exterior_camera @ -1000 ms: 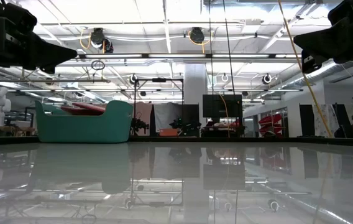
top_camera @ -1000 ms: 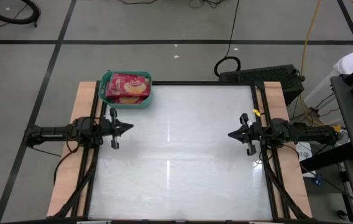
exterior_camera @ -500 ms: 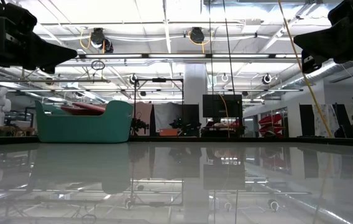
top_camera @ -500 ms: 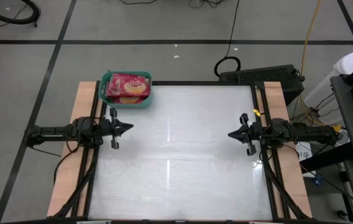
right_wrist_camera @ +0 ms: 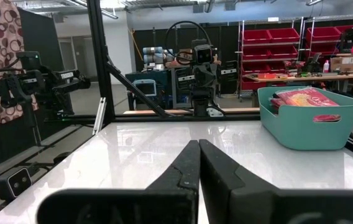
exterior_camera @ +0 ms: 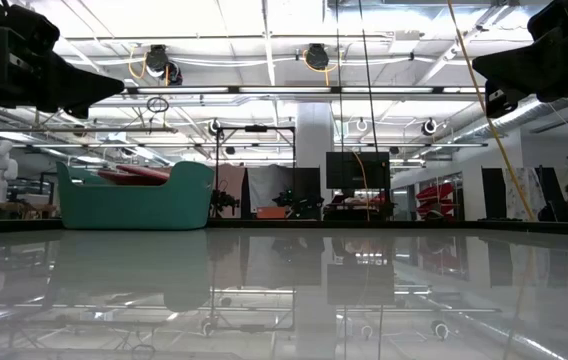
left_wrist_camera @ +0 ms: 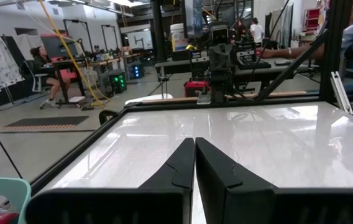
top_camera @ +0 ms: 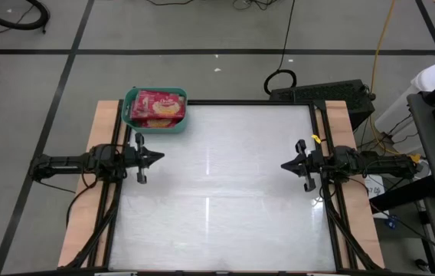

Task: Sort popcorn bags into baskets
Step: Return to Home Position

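The teal basket (top_camera: 155, 110) stands at the table's far left corner, flat on its base, filled with red popcorn bags (top_camera: 158, 106) whose yellow popcorn pictures face up. It also shows in the low view (exterior_camera: 134, 195) and the right wrist view (right_wrist_camera: 307, 117). My left gripper (top_camera: 161, 158) hovers shut at the left edge, near side of the basket, pointing right. My right gripper (top_camera: 283, 165) hovers shut at the right edge, pointing left. Both hold nothing.
The glossy white tabletop (top_camera: 217, 192) lies bare between the two arms. A black frame (top_camera: 225, 103) runs around the table's edges. Beyond the table, people sit at desks in the room behind.
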